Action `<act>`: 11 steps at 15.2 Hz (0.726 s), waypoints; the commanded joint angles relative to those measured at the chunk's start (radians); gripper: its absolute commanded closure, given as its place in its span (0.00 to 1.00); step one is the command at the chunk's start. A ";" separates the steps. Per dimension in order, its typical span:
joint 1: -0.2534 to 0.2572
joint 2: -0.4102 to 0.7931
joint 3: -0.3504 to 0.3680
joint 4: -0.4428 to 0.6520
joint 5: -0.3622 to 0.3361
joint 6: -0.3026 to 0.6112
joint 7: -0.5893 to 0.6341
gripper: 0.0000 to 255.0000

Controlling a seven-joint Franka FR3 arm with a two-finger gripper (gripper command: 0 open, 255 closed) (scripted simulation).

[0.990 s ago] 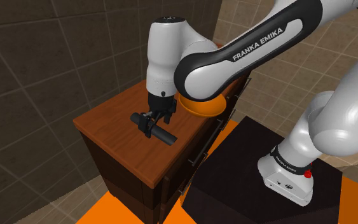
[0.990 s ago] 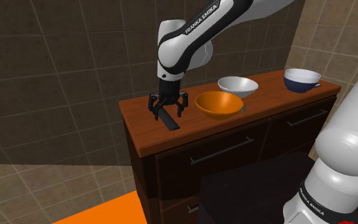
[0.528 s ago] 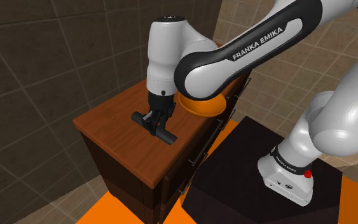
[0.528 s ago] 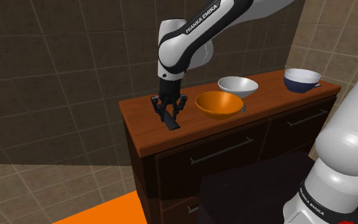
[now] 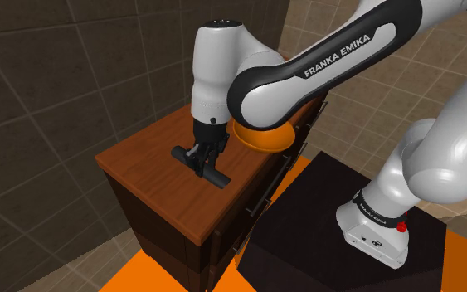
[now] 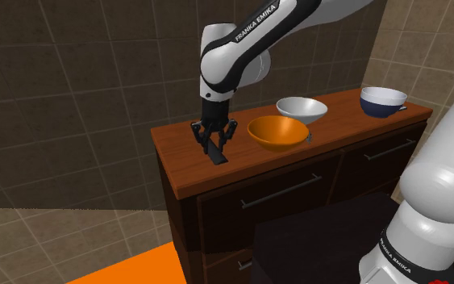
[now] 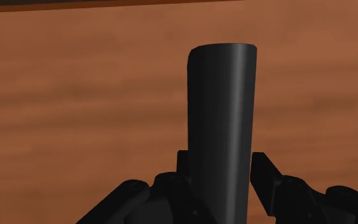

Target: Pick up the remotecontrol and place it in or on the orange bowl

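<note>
**Remote gripped, lift and carry to come**

The remote control (image 5: pixel 218 177), a plain black bar, lies low on the brown wooden surface (image 5: pixel 140 158) towards its front edge. In the second exterior view it (image 6: pixel 216 154) sits just to the left of the orange bowl (image 6: pixel 277 133) without touching it. The jaws stand straight down over the remote and are closed on it. In the wrist view a black finger presses each long side of the bar (image 7: pixel 222 108), with no gap on either side and the wood (image 7: pixel 75 95) close behind. Whether the remote has left the surface I cannot tell; it looks to be resting on it or barely off it.

So the reach and the grasp read as done. What remains, by my judgement, is the larger half: raising the remote clear of the wood, carrying it the short way across to the orange bowl (image 5: pixel 265 143), which the white arm (image 5: pixel 306 75) partly hides in the shoulder view, and letting it go inside or across the rim. The bowl holds nothing at present. Further along the surface stand a white bowl (image 6: pixel 301 107) and a dark blue bowl (image 6: pixel 382 100), both beyond the orange one and off the likely path.
</note>
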State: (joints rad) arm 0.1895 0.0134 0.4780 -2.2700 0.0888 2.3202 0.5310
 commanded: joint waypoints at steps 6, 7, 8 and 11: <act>-0.001 -0.052 -0.002 0.040 0.025 -0.089 -0.014 1.00; -0.001 -0.059 -0.002 0.047 0.028 -0.103 -0.015 1.00; -0.002 -0.066 -0.003 0.054 0.031 -0.117 -0.017 1.00; -0.003 -0.086 -0.006 0.076 0.039 -0.158 -0.021 1.00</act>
State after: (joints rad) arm 0.1874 -0.0659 0.4733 -2.1996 0.1249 2.1750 0.5123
